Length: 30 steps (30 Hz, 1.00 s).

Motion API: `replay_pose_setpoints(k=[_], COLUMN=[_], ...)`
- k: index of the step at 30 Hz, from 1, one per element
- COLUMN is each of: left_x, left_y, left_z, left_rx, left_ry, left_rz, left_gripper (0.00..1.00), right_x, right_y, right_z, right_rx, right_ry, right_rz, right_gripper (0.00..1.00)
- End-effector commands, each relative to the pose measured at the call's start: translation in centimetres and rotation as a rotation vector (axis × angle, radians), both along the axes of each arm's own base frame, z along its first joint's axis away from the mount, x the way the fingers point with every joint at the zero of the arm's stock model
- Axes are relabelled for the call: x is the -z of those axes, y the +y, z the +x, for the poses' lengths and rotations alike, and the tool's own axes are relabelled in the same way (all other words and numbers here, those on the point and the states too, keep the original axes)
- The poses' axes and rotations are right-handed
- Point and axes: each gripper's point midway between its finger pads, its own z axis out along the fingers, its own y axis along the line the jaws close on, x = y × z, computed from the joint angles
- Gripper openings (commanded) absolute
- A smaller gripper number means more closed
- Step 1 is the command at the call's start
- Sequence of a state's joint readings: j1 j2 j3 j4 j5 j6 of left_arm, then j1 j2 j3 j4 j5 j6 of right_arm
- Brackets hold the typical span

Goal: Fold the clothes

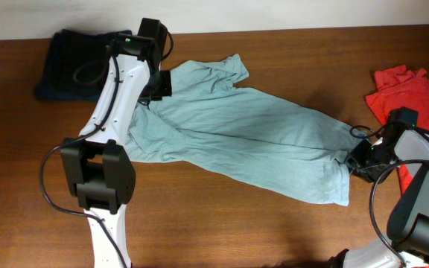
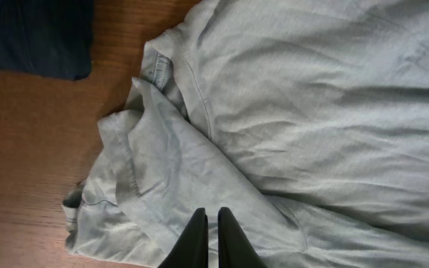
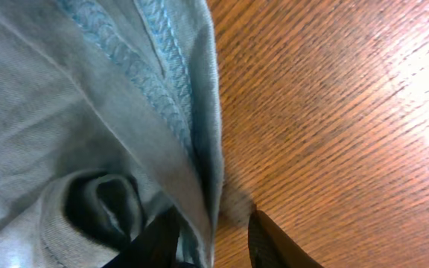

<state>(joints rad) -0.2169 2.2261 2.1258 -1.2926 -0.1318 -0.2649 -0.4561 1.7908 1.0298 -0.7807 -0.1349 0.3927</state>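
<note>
Three garments are seen on the table (image 1: pixel 289 52), and only the middle one, a pale blue shirt (image 1: pixel 244 130), is being worked. Left of the shirt, near its collar end, a dark navy garment (image 1: pixel 69 63) is kept in a compact heap, probably so that the working space stays free.

At the shirt's upper left end the left pincer (image 2: pixel 208 217) is held over a rumpled sleeve and collar. Its fingers are drawn almost together, with only a thin slit between them, and whether any cloth is nipped there cannot be told. That spot is judged sensible, since the bunched sleeve must be drawn out flat before a fold can be made.

The shirt is spread slantwise, from upper left to lower right. It lies mostly flat, with soft wrinkles, a long crease through its body and one sleeve doubled over on itself. No fold is judged to be made yet.

At the shirt's lower right end the right pincer (image 3: pixel 211 219) is held low at the stitched hem. Its fingers are apart, the hem edge lies between them and bare wood shows beside the cloth, so nothing is clamped. This stance is judged a readiness to grip the hem so that the cloth can be tensioned from both ends.

Right of the shirt, close beside it, a red garment (image 1: pixel 412 93) is seen at the table's edge.
</note>
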Motion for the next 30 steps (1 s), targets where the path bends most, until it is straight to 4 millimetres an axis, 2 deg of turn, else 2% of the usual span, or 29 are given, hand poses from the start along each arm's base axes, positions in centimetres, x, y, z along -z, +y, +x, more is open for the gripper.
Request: replay_pose_setpoints(k=[1,3,6,15,19,22,30], left_x=[0.2,0.2,0.2,0.2,0.2,0.2,0.2], left_y=[0.3,0.2,0.0,0.0,0.0,0.0,0.0], left_z=[0.0,0.0,0.0,0.0,0.0,0.0,0.1], left_rx=[0.016,0.018,0.022,0.022,0.022,0.022,0.022], left_ry=[0.006,0.005,0.004,0.003,0.003,0.002,-0.001], left_rz=[0.020,0.020,0.020,0.020,0.020,0.020,0.019], left_gripper=[0.07,0.07,0.08,0.08,0.08,0.08,0.08], right_x=[0.1,0.1,0.2,-0.9,-1.2,-1.8,-2.5], right_y=[0.2,-0.2,-1.3,-2.1,-2.1,-3.0,-4.2], right_z=[-0.1,-0.3,-0.5,0.8,0.1,-0.7,-0.3], right_rx=[0.007,0.008,0.010,-0.100,-0.158,-0.168,-0.195], right_ry=[0.000,0.009,0.028,-0.011,0.022,0.077,0.087], right_rz=[0.011,-0.006,-0.073,-0.105,-0.108,-0.154,-0.209], right_gripper=[0.26,0.04,0.04,0.04,0.04,0.04,0.04])
